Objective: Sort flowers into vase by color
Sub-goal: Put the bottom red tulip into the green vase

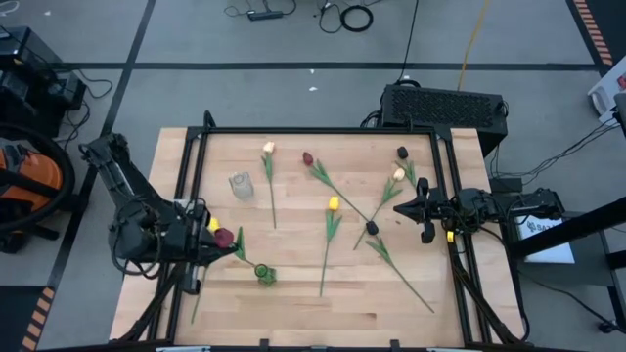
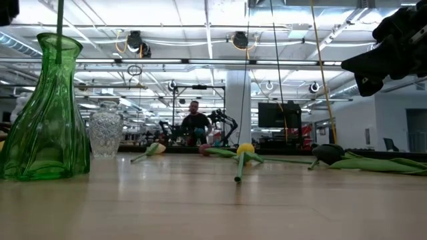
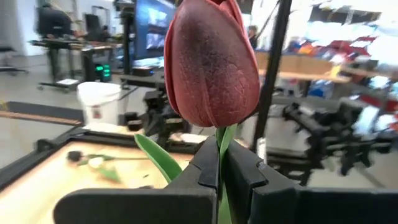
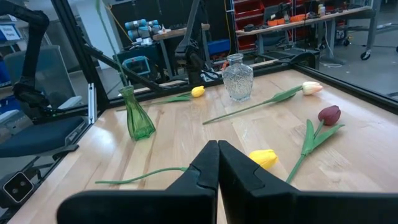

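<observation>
My left gripper (image 1: 208, 238) is at the table's left side, shut on a dark red tulip (image 3: 211, 62). The tulip's head stands above the fingers. Its long stem (image 4: 118, 59) slants down into the green vase (image 1: 264, 274), which stands on the table near the front. My right gripper (image 1: 399, 210) waits shut at the right side, above the table and touching nothing. Several more flowers lie flat on the wood: a yellow one (image 1: 333, 203), a cream one (image 1: 268, 149), a dark red one (image 1: 307, 157) and others toward the right. A yellow tulip (image 1: 213, 225) lies beside my left gripper. My left gripper pinches the tulip's stem (image 3: 222, 138) just below the head, between its two fingers. The fingers come in level from the table's left and lie across the stem. The head is upright above them. The stem runs down from the hold, its lower part (image 2: 60, 20) inside the green vase's mouth.
A clear cut-glass vase (image 1: 241, 184) stands behind the green vase, toward the far left. A dark frame (image 1: 323, 130) borders the tabletop. A person (image 2: 195, 120) stands far off in the room behind. Bare wood lies in the middle front of the table.
</observation>
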`<state>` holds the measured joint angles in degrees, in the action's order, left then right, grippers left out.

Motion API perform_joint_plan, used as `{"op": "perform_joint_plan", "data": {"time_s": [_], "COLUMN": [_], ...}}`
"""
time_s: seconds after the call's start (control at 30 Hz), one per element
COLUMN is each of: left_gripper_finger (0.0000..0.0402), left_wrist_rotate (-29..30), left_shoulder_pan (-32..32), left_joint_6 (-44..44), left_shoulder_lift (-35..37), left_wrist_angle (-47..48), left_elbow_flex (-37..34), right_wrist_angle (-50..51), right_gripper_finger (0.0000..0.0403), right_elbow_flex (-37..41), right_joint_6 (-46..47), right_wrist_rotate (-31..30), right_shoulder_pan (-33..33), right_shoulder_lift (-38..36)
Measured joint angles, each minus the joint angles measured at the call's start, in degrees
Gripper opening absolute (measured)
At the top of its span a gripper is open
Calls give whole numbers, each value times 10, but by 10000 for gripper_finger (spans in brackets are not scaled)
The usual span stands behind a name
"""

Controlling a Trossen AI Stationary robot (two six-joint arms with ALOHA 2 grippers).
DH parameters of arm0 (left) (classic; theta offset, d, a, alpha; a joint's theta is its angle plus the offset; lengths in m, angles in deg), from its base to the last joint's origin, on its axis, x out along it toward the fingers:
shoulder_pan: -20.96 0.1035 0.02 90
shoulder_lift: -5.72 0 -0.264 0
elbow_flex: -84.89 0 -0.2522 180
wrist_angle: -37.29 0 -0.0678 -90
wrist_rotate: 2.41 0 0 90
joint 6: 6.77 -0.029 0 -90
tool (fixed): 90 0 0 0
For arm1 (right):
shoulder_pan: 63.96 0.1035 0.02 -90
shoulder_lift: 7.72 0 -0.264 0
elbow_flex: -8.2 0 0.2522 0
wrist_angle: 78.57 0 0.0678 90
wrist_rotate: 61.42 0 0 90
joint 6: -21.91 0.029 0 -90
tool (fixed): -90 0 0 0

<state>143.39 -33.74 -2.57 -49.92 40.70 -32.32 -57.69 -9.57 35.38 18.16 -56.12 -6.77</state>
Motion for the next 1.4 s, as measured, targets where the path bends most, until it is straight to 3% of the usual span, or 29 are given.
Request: {"op": "perform_joint_plan", "data": {"time_s": [0.17,0.37,0.5,0.67,1.4], "left_gripper_finger": [10,10,10,10,31], "left_wrist_rotate": [15,15,10,-23,-24], "left_shoulder_pan": [0,6,18,37,45], "left_joint_6": [0,20,30,56,70], "left_shoulder_lift": [0,11,12,12,12], "left_wrist_angle": [-13,-147,-181,-183,-176], "left_elbow_flex": [-22,-137,-183,-205,-212], "right_wrist_angle": [0,0,0,0,0], "right_gripper_finger": [0,0,0,0,0], "right_elbow_flex": [0,0,0,0,0], "right_joint_6": [0,0,0,0,0], "right_wrist_rotate": [0,0,0,0,0], "right_shoulder_pan": [0,0,0,0,0], "right_shoulder_lift": [0,0,0,0,0]}}
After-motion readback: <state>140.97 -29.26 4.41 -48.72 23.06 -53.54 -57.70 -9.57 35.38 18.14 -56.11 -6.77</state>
